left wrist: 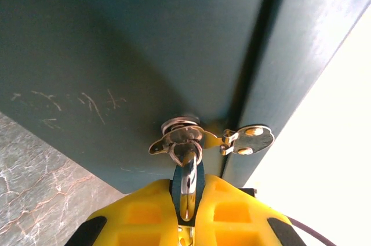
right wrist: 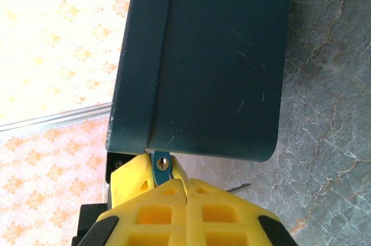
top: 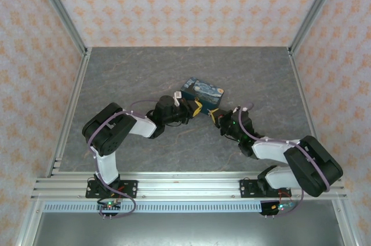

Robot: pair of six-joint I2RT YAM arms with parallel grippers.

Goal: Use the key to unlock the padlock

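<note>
The small dark-blue padlock (left wrist: 200,177) hangs by its silvery shackle (left wrist: 186,179) from the metal hasp (left wrist: 184,136) on the dark box side. My left gripper (left wrist: 188,182) is shut on the lock body, one yellow finger on each side. In the right wrist view the padlock's underside (right wrist: 162,165) faces me, brass keyhole showing. My right gripper (right wrist: 185,183) is shut just below it. A thin silvery part of the key (right wrist: 238,188) pokes out on the right of its fingers. From above, the left gripper (top: 199,107) and right gripper (top: 215,116) meet at the box's front.
The blue box with the yellow swirl painting (top: 203,91) lies mid-table on the grey marbled surface (top: 145,72). A yellow finger of the left gripper (right wrist: 130,185) is just left of my right fingers. Patterned walls and metal rails enclose the table.
</note>
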